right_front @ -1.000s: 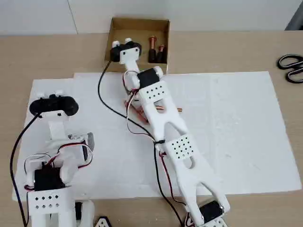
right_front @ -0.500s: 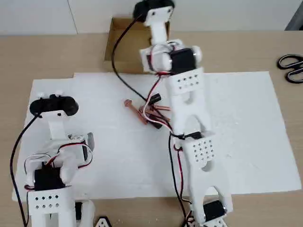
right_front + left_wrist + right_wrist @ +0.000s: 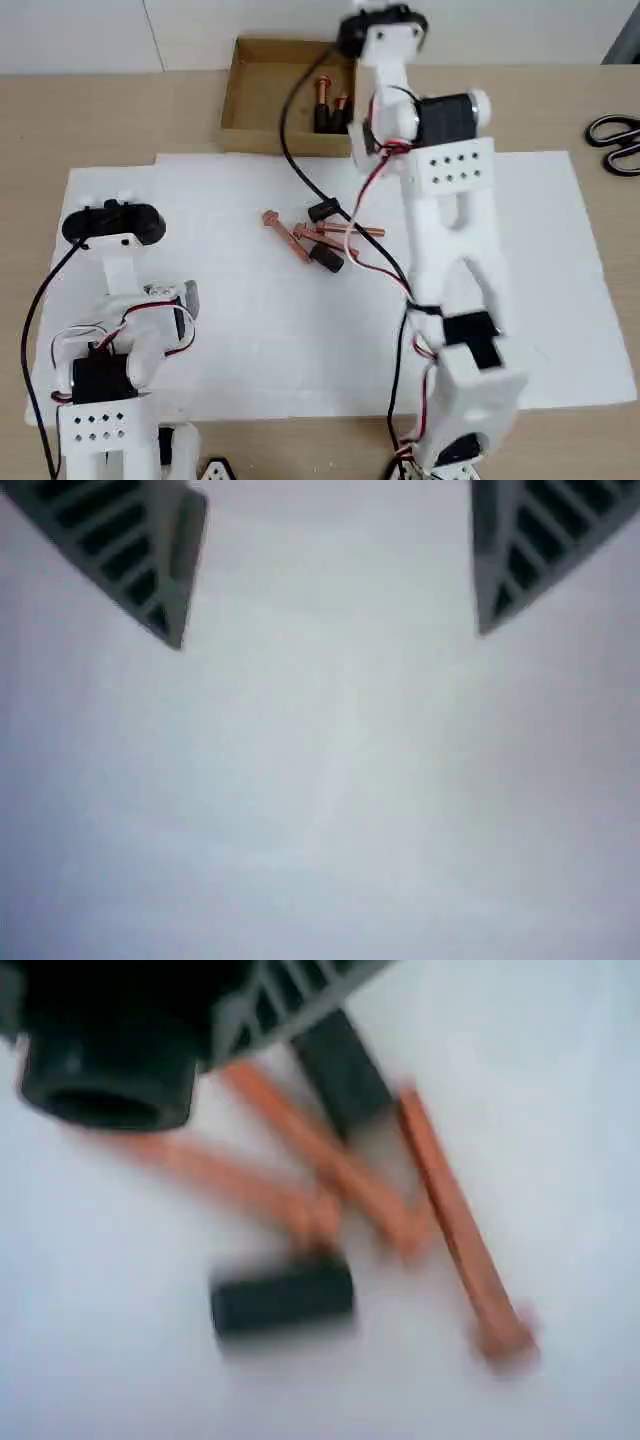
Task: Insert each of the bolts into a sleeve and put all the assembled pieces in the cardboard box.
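Two assembled pieces (image 3: 331,104) lie in the cardboard box (image 3: 270,95). Three bolts (image 3: 287,236) and two sleeves (image 3: 327,257) remain loose near it. Left pincer (image 3: 330,635) apart; right pincer (image 3: 230,1020) state cannot be told.

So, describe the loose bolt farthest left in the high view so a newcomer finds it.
On the white sheet, on the arms' side of the cardboard box, lies a cluster of copper bolts and two black sleeves. The leftmost bolt slants out of it, and its head alone rests on bare sheet, clear of the others.
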